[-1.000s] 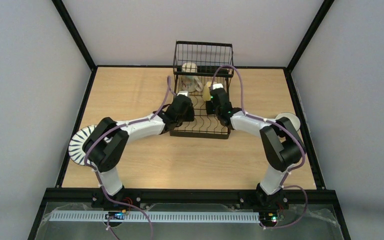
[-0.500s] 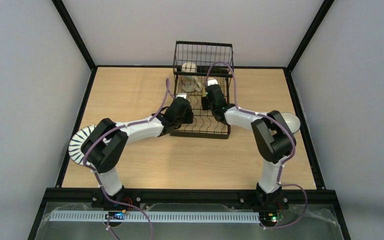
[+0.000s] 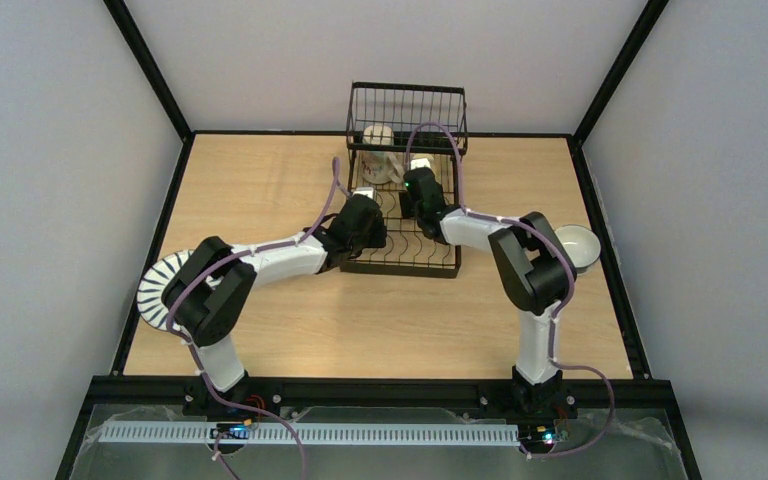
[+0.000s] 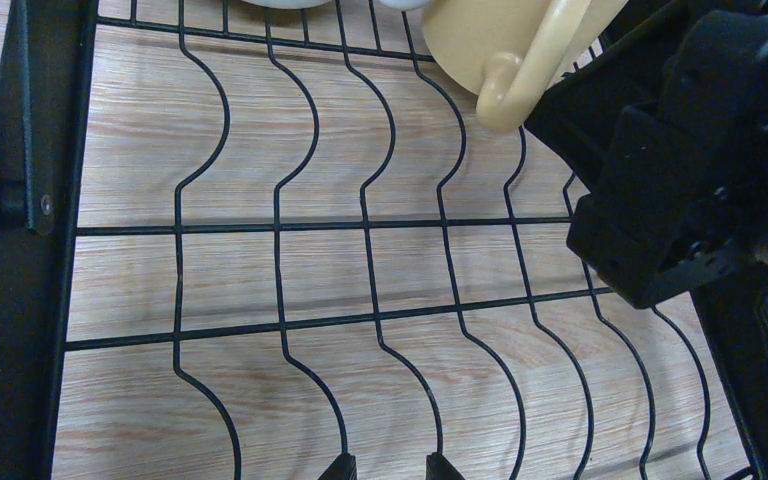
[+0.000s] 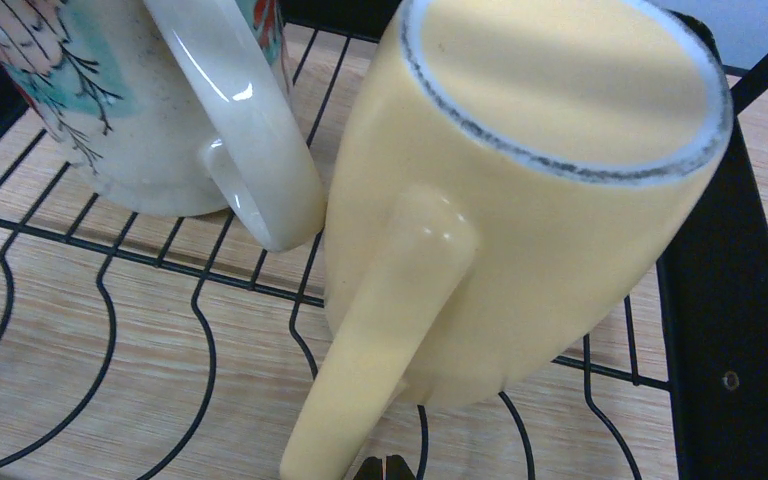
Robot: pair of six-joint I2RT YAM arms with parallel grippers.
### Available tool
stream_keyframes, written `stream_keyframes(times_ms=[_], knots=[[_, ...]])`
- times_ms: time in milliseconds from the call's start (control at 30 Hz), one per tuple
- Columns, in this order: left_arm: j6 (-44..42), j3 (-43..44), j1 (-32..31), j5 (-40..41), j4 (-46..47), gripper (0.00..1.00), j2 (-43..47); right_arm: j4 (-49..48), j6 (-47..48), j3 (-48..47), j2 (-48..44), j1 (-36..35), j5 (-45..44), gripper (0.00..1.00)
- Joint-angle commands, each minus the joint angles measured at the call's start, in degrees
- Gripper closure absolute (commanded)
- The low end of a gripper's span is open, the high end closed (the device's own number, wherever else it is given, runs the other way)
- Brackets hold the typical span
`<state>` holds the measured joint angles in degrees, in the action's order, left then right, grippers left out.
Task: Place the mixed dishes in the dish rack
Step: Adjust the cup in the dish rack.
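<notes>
Wood table (image 3: pixel 290 330); left tool (image 4: pixel 390 468) spread, right tool (image 5: pixel 384 468) pressed together (yellow mug (image 5: pixel 520 230) handle tip cropped).

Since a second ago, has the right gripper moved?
Yes. The right gripper has moved left and farther back over the rack, toward its upper basket.

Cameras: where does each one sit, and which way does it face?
Top external: high behind the bases, looking down on table, dish rack, left arm, right arm.
Left wrist: over the rack's lower wires, looking down; left claw tips at bottom, right arm at right.
Right wrist: close on the yellow mug, base toward the lens, beside the patterned mug; right claw shut below.
Shared: both wrist views show the yellow mug's handle.
</notes>
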<state>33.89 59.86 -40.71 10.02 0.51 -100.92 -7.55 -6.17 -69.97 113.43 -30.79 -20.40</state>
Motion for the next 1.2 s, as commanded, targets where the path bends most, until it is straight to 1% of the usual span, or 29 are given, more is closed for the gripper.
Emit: stream_keyframes(times_ms=[0,100,233,400,533,700,867,1167], knots=[[-0.95,-1.05,-0.07,-0.13,1.05,0.62,0.82,-1.55,0.29,-2.52,2.14,-0.24,-3.03,1.0],[-1.1,-1.27,-0.01,-0.25,0.86,0.62,0.73,-1.48,-0.14,-2.74,2.63,-0.24,-3.36,1.0],[-1.33,-1.08,0.02,-0.31,0.37,0.63,0.91,-1.67,0.37,-1.71,0.51,-0.24,-2.94,1.0],[-1.17,-0.67,0.1,-0.26,-0.21,0.63,1.18,2.11,1.48,-1.7,-3.12,-0.56,-1.62,1.0],[-1.01,-0.03,0.1,-0.09,-0.36,0.63,1.3,6.33,1.12,-1.44,-5.48,-1.19,1.12,1.0],[-0.88,0.17,0.09,0.02,-0.34,0.63,1.3,9.13,-0.34,-0.81,-7.45,-1.9,5.2,1.0],[-0.62,-0.34,0.18,0.08,-0.35,0.64,1.6,9.49,-0.58,-1.2,-6.81,-1.95,9.09,1.0],[-0.73,-0.31,0.46,-0.09,-0.34,0.64,1.81,8.43,-0.14,-2.47,-3.79,-2.0,8.91,1.0]])
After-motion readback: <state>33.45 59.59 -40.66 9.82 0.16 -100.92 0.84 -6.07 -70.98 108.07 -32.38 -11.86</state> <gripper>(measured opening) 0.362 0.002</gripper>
